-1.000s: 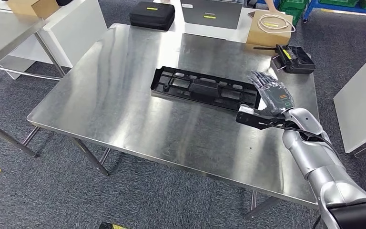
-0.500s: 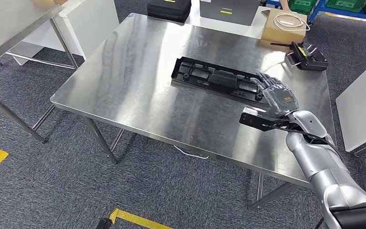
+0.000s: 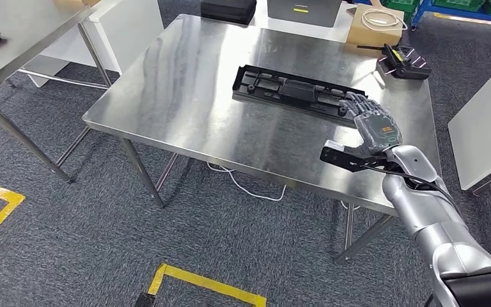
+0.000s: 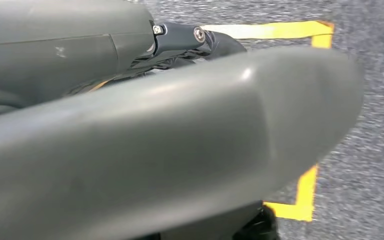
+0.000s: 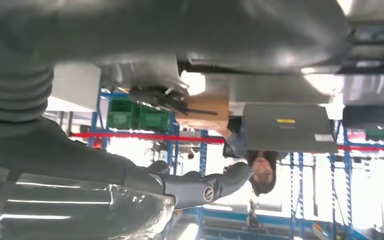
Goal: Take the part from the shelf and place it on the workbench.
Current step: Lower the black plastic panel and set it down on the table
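Head view, step: I judge the placing done; the part (image 3: 297, 91) lies flat on the surface (image 3: 185, 96), near the middle. My right hand (image 3: 374, 128) hovers just beside its near-right end, fingers (image 3: 355, 102) apart, empty.
Next: withdraw, avoiding the remote (image 3: 404, 64) and cardboard box (image 3: 376, 25).
Left wrist: left hand (image 4: 130, 125) blurred; fingers, I cannot tell.
Right wrist: thumb (image 5: 205, 187) free.

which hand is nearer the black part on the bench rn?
Right. The right hand is over the bench at the black part's near end, fingers spread. The left hand hangs low over the carpet with yellow tape, away from the bench.
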